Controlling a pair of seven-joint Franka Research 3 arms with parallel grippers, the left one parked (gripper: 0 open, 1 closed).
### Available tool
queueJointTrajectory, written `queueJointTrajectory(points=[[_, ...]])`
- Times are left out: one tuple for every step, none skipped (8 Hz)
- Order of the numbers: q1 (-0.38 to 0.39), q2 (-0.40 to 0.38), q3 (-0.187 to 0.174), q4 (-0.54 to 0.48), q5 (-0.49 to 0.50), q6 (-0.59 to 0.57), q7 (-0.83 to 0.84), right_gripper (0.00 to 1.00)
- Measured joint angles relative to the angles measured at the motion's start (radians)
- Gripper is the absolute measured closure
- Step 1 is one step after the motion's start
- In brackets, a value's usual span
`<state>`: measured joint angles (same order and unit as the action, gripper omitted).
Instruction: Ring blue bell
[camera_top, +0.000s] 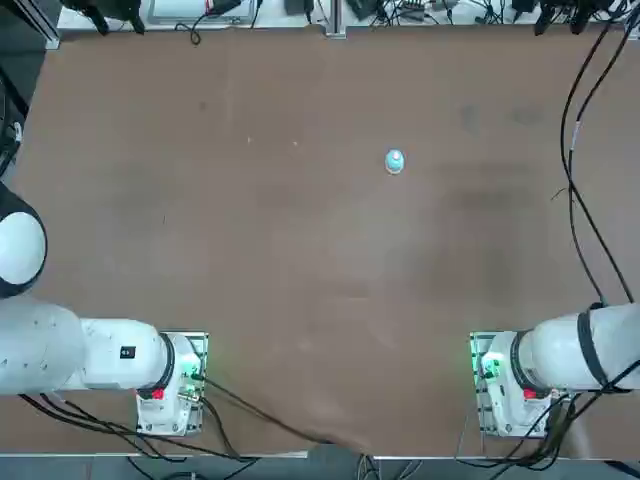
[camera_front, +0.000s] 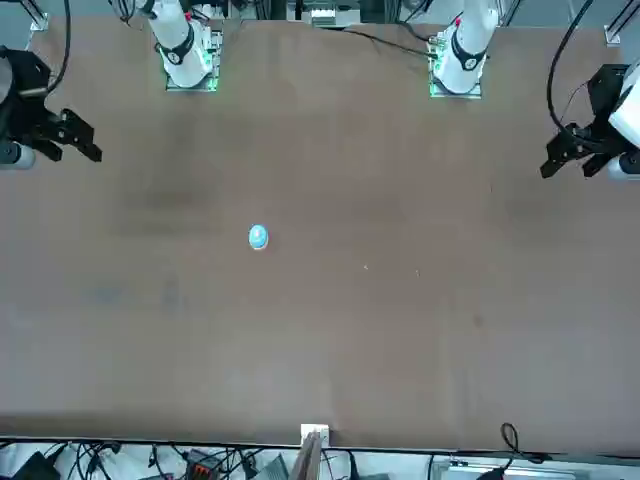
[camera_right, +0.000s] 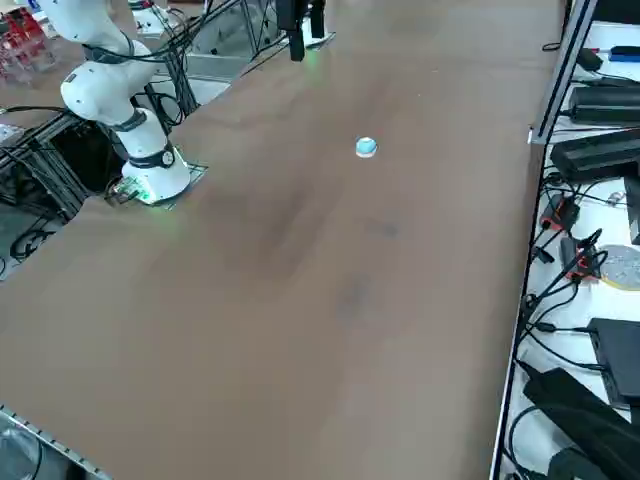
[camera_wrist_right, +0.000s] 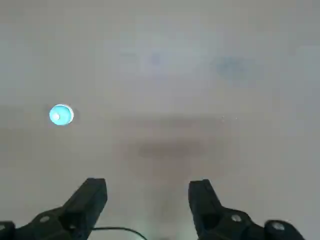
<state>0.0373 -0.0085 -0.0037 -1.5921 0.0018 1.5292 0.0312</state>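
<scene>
Markings: any lettering on the white, rounded right arm (camera_top: 570, 350) is too small to read. Its base, at four o'clock from the middle of the top view, shows a small red patch (camera_top: 530, 394) and green lights (camera_top: 490, 370).

Task item: one small light-blue domed bell (camera_top: 394, 161) with a pale rim and a small top button. It rests upright on the brown, smooth-surfaced table (camera_top: 270, 260), between one and two o'clock from the middle of the top view.

Position relative to fingers: in the right wrist view, the bell lies ahead of the black fingertips (camera_wrist_right: 99, 187) and off to one side, outside the gap between them. In the front view, it lies at four o'clock from the black two-finger right gripper (camera_front: 88, 143), well apart from it.

Gripper state: the fingers stand wide open, with a broad gap between them, and hold nothing.

Other items: long black cables (camera_top: 571, 160) run at two o'clock in the top view. Faint dark smudges (camera_wrist_right: 237, 68) mark the tabletop.
</scene>
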Motion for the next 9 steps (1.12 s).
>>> queueJointTrajectory(points=[[0.000, 0.000, 0.000, 0.000, 0.000, 0.000, 0.000, 0.00], [0.000, 0.000, 0.000, 0.000, 0.000, -0.001, 0.000, 0.00], [0.000, 0.000, 0.000, 0.000, 0.000, -0.002, -0.001, 0.00], [0.000, 0.001, 0.000, 0.000, 0.000, -0.007, -0.002, 0.00], [0.000, 0.002, 0.000, 0.000, 0.000, -0.013, -0.002, 0.00], [-0.001, 0.004, 0.000, 0.000, 0.000, -0.020, -0.002, 0.00], [-0.003, 0.006, -0.001, 0.000, 0.000, -0.026, -0.002, 0.00], [-0.004, 0.007, -0.001, 0.000, 0.000, -0.029, -0.002, 0.00], [-0.005, 0.009, -0.001, 0.000, 0.000, -0.030, -0.002, 0.00]])
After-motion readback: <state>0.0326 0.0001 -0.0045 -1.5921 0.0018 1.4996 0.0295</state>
